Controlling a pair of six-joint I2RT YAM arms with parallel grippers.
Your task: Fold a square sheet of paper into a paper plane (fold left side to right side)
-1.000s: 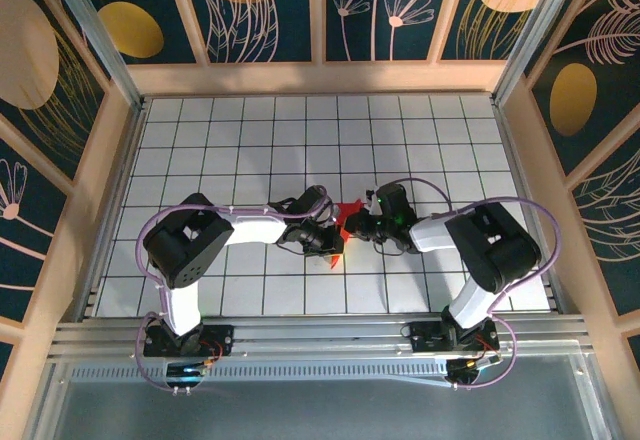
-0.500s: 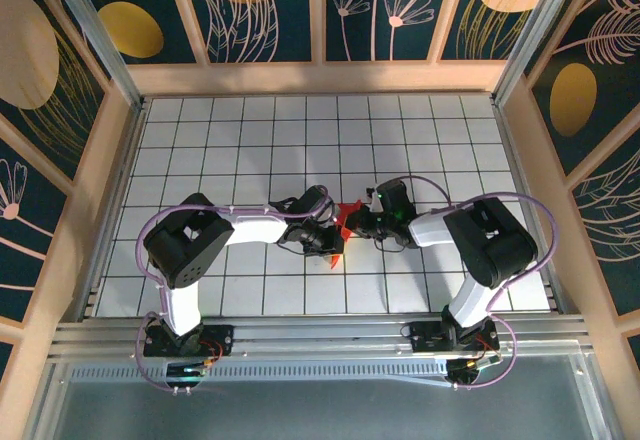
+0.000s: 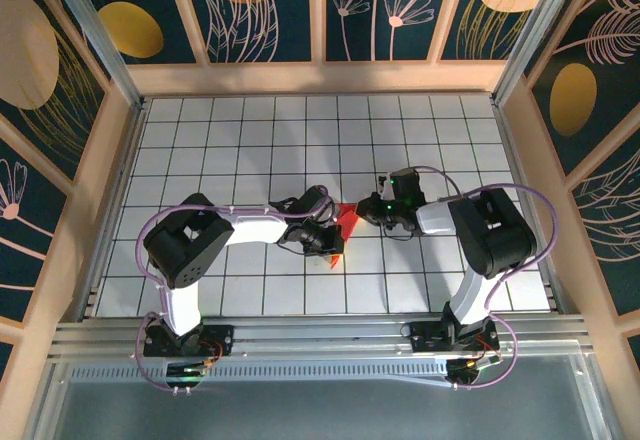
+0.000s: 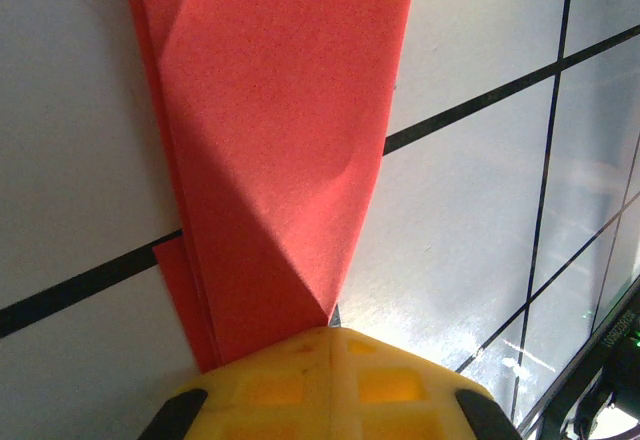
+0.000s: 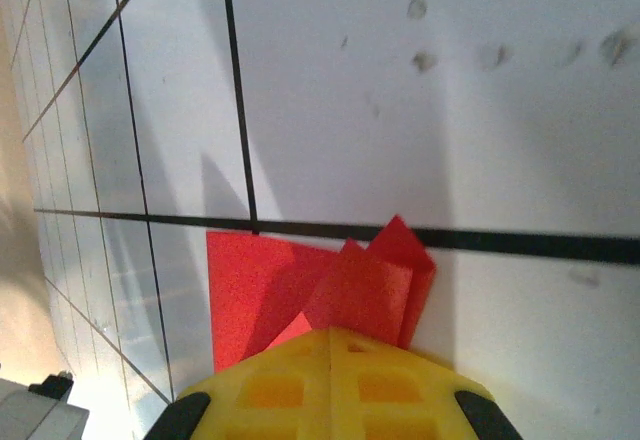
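Seen from the top camera, the red paper (image 3: 345, 222) lay folded into a narrow piece just below the middle of the frame, on the white grid table (image 3: 200, 140), between the two arms. The left gripper (image 3: 325, 240) reached in from the left and met the paper's lower end. The right gripper (image 3: 368, 210) came in from the right and met its upper end.

In the left wrist view, the paper (image 4: 280, 110) ran from the top edge of the frame down the centre, tapering to a point against the yellow tips of the left gripper (image 4: 330, 360) at the bottom edge. Layered edges showed along its left side. The jaws were clenched together, and whether any paper sat between them could not be told.

In the right wrist view, the paper (image 5: 250, 280) sat at lower centre, over a black grid line, its folded flaps touching the right gripper (image 5: 330, 360). That gripper's jaws were likewise pressed closed, tips against the paper
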